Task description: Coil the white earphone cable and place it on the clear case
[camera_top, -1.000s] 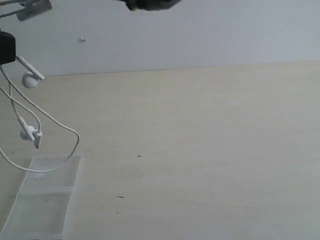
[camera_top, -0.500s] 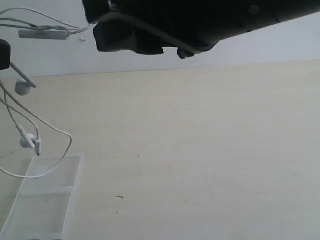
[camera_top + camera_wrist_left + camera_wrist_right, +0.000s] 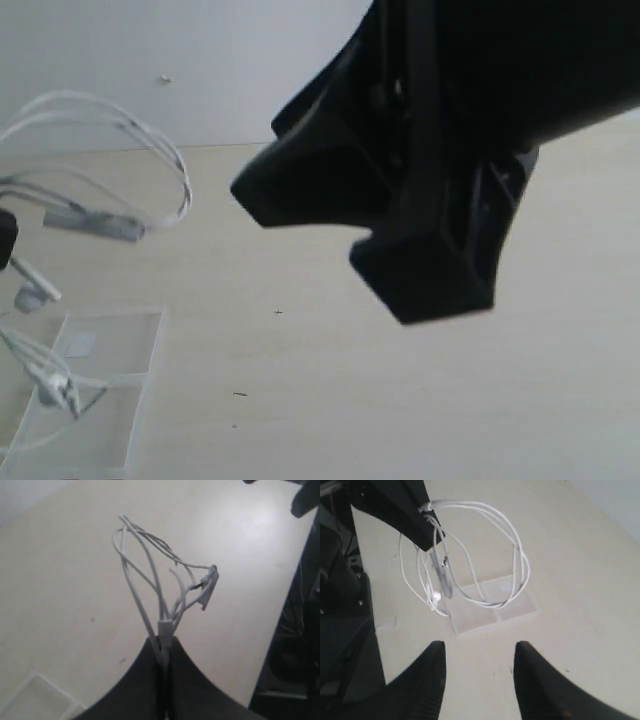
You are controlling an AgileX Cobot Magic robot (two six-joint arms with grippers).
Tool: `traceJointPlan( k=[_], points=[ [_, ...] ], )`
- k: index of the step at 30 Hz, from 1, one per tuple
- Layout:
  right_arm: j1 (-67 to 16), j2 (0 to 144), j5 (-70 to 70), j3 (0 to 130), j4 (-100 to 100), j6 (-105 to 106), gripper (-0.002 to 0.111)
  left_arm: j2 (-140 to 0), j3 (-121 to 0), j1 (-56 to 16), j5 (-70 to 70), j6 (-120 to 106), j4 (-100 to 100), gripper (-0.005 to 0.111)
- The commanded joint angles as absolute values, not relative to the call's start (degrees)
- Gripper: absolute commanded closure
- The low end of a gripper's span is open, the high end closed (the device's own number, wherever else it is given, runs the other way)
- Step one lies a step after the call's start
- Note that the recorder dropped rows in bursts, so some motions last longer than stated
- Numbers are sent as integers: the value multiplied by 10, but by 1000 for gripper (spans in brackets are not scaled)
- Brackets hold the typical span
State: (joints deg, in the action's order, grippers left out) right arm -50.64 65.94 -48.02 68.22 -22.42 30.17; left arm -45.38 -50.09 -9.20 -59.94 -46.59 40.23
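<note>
From my remote station, I see the left gripper [image 3: 163,639] pinched shut on the white earphone cable [image 3: 145,565], its two dark fingers meeting on a gathered bundle of strands. The cable rises from that grip in several loose loops, held in the air above the pale tabletop [image 3: 400,400], with the slim inline remote bar [image 3: 95,222] hanging among the strands. The clear case [image 3: 110,400] lies flat on the tabletop at the left of the exterior view, its two halves side by side and a small white sticker [image 3: 80,345] on one of them. One earbud [image 3: 30,297] dangles just beside the case, and a further cluster of cable ends hangs in front of the case's middle; I cannot tell whether it touches the plastic. The right gripper [image 3: 477,652] hangs well above the tabletop, a large dark shape filling the upper right of the exterior view. Its fingers stand partly open with nothing between them. Seen from its wrist, it points toward the case and the looped cable, and is apart from both.
</note>
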Motion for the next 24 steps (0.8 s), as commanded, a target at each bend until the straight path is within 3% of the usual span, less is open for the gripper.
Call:
traceJointPlan(
  k=[1, 17, 24],
  points=[
    [-506, 679, -519, 684, -235, 350, 65, -454, -506, -93, -667, -463, 382, 107],
    [-506, 803, -585, 787, -390, 516, 65, -537, -507, -93, -700, -469, 336, 107],
    [-506, 845, -549, 787, -437, 615, 52, -538, -510, -93, -700, -473, 313, 107]
  ],
)
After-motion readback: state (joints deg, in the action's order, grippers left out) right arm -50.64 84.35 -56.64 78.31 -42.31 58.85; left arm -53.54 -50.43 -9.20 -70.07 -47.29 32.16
